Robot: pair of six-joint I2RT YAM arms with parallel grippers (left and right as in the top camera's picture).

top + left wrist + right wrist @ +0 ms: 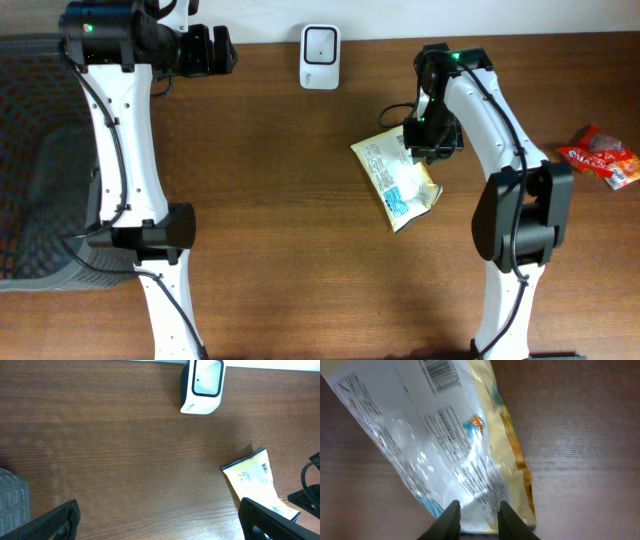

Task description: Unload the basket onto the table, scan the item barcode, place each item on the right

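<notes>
Scan not yet done: the snack packet (pixel 397 180) lies on the bench (pixel 300 220), barcode (pixel 440 372) upward, well apart from the scanner (pixel 320 45). Right hand (pixel 478 509) straddles its edge, fingers narrowly parted; grasp cannot be told. Left hand (pixel 160 520) released, empty

Red snack packet (pixel 600 155) lying flat near right edge of brown wood-grain table (pixel 300 250). Dark grey mesh basket (pixel 40 170) at far left, partly cut off by frame. Pale wall strip (pixel 260 20) along top.
</notes>
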